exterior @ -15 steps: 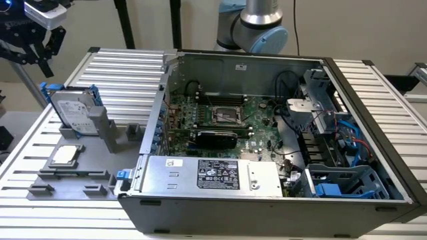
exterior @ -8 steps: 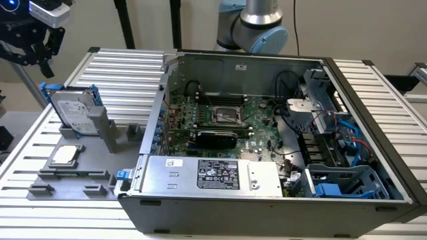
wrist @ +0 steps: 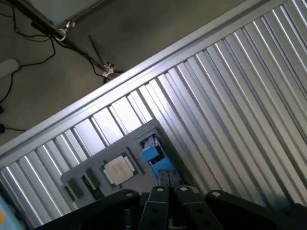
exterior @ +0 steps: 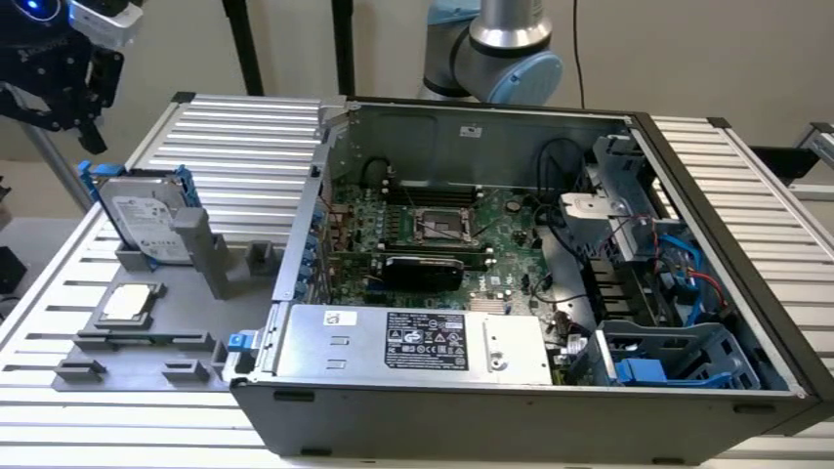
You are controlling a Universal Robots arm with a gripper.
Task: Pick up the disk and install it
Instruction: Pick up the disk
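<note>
Ribbed aluminium table (exterior: pixel 234 127) carries an open computer case (exterior: pixel 521 420) and, to the exterior view's left of it, a grey fixture tray (exterior: pixel 131 357). The disk (exterior: pixel 146 220) stands upright on its edge in a holder at the far end of that tray, label facing the near side, blue carrier around it. A small square chip (exterior: pixel 131 303) lies flat on the tray nearer the camera. The gripper (exterior: pixel 59 107) hangs in the air above the disk and further to the exterior view's left, well apart from it. In the wrist view its fingers (wrist: pixel 163 178) are pressed narrow together with nothing between them, and the carrier's blue shows beyond their tips, down on the tray.
</note>
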